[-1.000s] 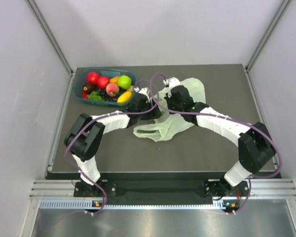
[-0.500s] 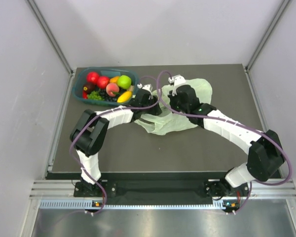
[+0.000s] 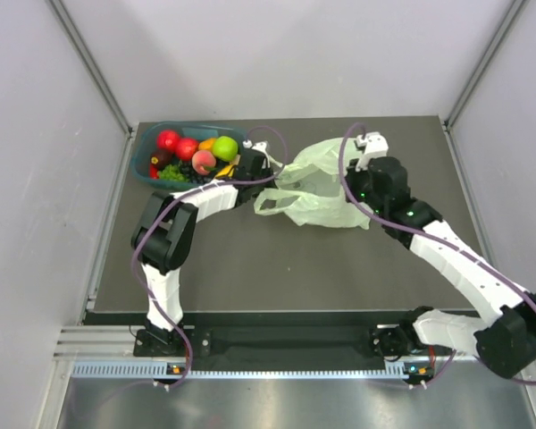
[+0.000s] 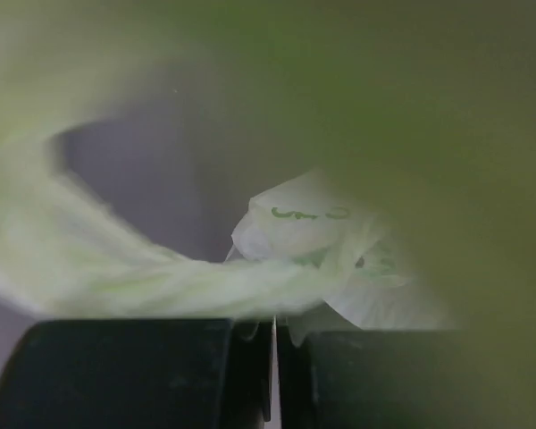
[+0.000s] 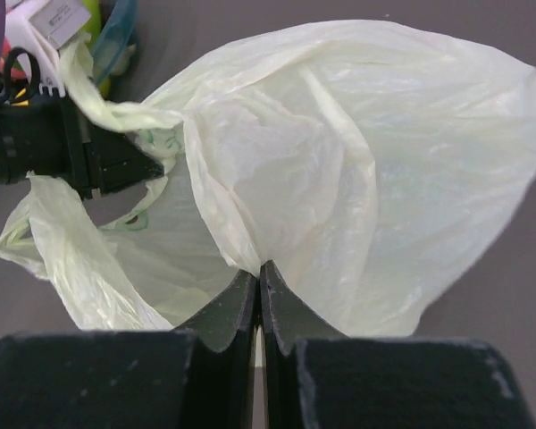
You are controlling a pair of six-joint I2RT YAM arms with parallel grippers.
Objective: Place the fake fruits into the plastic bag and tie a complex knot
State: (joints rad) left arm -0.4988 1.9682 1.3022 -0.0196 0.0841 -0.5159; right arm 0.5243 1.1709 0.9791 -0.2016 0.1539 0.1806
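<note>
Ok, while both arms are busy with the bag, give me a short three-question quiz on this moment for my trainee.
1. Fill in: all the fake fruits sit in the ___.
2. True or false: the plastic bag lies flat on the table with neither arm touching it.
3. Pick one. The right arm's jaws are: A, open above the bag; B, shut on the bag's film; C, shut on a red fruit.

Key:
1. teal tray.
2. False: the left arm's jaws and the right arm's jaws both pinch it, and it is stretched between them.
3. B.
</note>
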